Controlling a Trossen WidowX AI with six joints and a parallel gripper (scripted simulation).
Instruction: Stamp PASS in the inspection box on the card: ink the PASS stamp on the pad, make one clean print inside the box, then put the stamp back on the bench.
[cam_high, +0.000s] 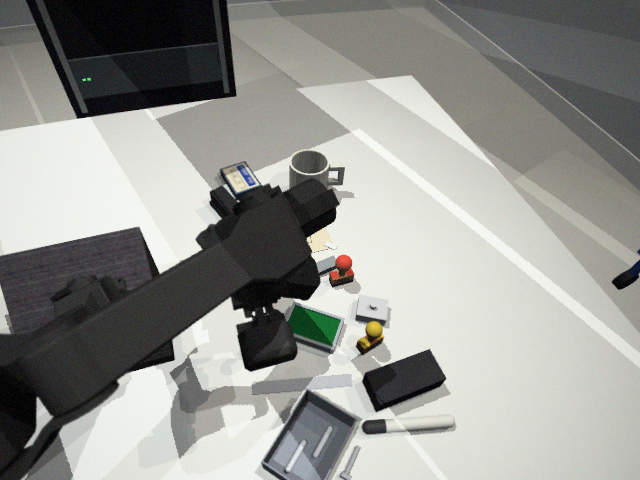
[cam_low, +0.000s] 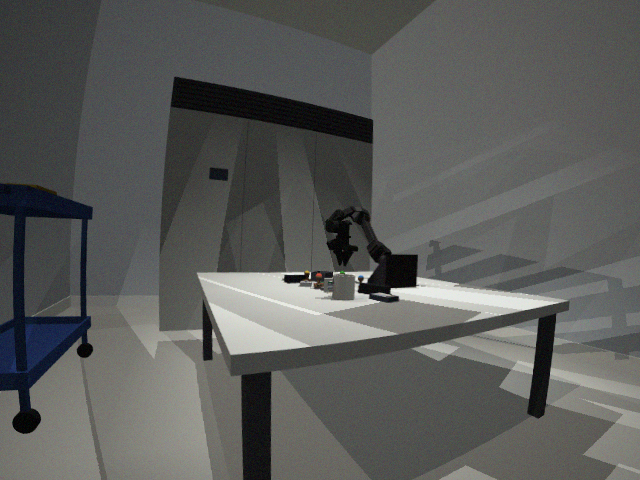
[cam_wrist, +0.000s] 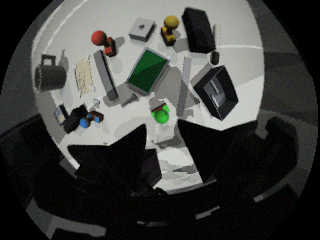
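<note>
Open tool is hovering above the green-knobbed stamp

The white rectangular surface (cam_high: 491, 310) (cam_low: 310, 330) (cam_wrist: 245, 65) is carrying the whole layout, with a blue metal cart (cam_low: 19, 289) standing well apart from it. The black jointed arm (cam_high: 155, 310) (cam_low: 367, 227) is reaching over the surface, pointing its black two-fingered tool (cam_high: 266, 341) (cam_low: 342, 262) (cam_wrist: 162, 124) downward. The tool is standing partly open, gripping nothing.

A grey cylindrical mug (cam_high: 309, 173) (cam_low: 343, 287) (cam_wrist: 50, 77) is standing upright near the cream, flat card (cam_high: 320, 241) (cam_wrist: 84, 77). The dark rectangular tray (cam_high: 310, 428) (cam_wrist: 203, 98) is holding two pale rods, and a black rectangular block (cam_high: 404, 379) (cam_wrist: 198, 31) is lying near it. The green, grey-rimmed pad (cam_high: 315, 325) (cam_wrist: 148, 71) is lying between the card and the tray.

Four small stamps are standing on the surface: a green round-knobbed stamp (cam_wrist: 161, 116) below the tool, a red round-knobbed stamp (cam_high: 341, 269) (cam_wrist: 99, 37), a yellow round-knobbed stamp (cam_high: 370, 335) (cam_wrist: 171, 24) and a blue round-knobbed stamp (cam_wrist: 85, 122). Their wording is too small to read, so which one is PASS cannot be told.
</note>
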